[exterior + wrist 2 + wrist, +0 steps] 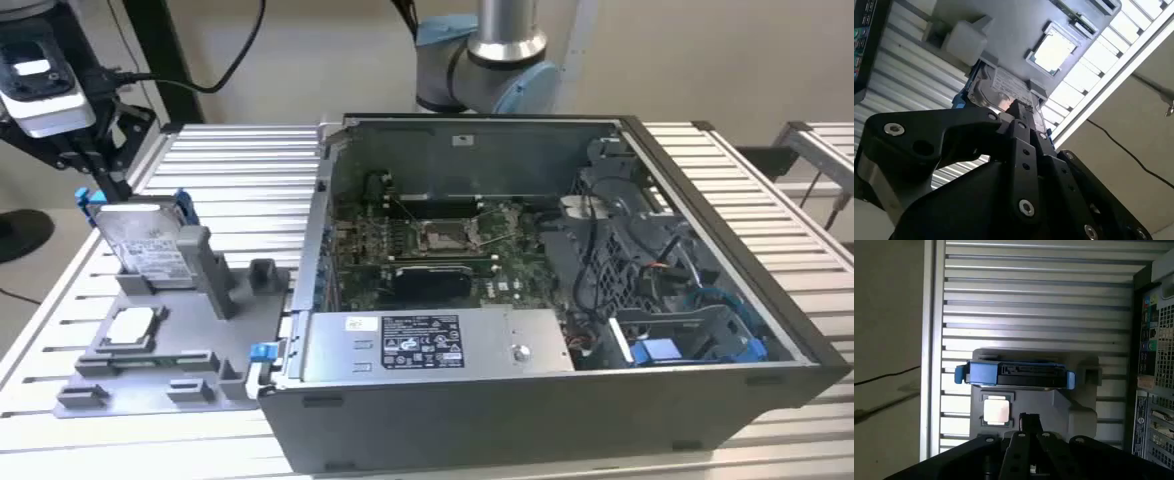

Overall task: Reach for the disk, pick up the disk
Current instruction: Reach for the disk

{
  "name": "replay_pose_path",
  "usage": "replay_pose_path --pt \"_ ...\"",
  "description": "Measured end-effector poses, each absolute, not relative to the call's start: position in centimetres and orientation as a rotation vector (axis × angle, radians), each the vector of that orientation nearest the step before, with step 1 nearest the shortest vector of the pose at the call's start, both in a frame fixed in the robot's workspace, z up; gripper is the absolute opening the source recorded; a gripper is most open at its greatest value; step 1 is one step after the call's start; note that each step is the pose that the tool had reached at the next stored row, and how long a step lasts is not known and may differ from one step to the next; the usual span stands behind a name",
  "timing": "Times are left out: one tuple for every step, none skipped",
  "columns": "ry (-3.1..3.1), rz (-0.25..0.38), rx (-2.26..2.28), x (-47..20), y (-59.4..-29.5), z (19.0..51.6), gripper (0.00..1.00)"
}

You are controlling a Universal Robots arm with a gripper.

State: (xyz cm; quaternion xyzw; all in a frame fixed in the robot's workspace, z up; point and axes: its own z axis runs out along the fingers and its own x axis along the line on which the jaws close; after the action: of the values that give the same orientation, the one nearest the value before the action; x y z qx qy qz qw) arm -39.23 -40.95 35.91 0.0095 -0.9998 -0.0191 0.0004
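Disk point(140, 240) upright in slot of grey holder point(200, 330), blue bracket on edges. Slatted surface point(240, 150) carries open computer case point(534, 420) beside holder. Tool point(1029, 419) above holder, just over disk, narrow, gripping nothing. White-topped chip point(130, 327) flat on holder.

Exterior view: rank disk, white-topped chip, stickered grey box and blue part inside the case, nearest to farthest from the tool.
From the tool, at the exterior view's upper left:
1. disk, upright in the grey fixture, just under the tool.
2. chip, flat on the fixture, lower down.
3. grey box, along the case front.
4. blue part, the case's right end.
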Motion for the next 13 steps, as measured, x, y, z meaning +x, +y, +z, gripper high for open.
replay_pose_path --pt "-3.140 -0.060 0.030 -39.23 -40.95 35.91 0.00" --pt "-3.140 -0.060 0.030 -39.23 -40.96 35.91 0.00" --pt "-3.140 -0.060 0.030 -39.23 -40.96 35.91 0.00" --pt "-3.140 -0.060 0.030 -39.23 -40.96 35.91 0.00" --pt "-3.140 -0.060 0.030 -39.23 -40.96 35.91 0.00" --pt "-3.140 -0.060 0.030 -39.23 -40.96 35.91 0.00" --pt "-3.140 -0.060 0.030 -39.23 -40.96 35.91 0.00" --pt "-3.140 -0.060 0.030 -39.23 -40.96 35.91 0.00" --pt "-3.140 -0.060 0.030 -39.23 -40.96 35.91 0.00" --pt "-3.140 -0.060 0.030 -39.23 -40.96 35.92 0.00" --pt "-3.140 -0.060 0.030 -39.23 -40.96 35.91 0.00" --pt "-3.140 -0.060 0.030 -39.23 -40.95 35.91 0.00" --pt "-3.140 -0.060 0.030 -39.22 -40.92 35.91 0.00"
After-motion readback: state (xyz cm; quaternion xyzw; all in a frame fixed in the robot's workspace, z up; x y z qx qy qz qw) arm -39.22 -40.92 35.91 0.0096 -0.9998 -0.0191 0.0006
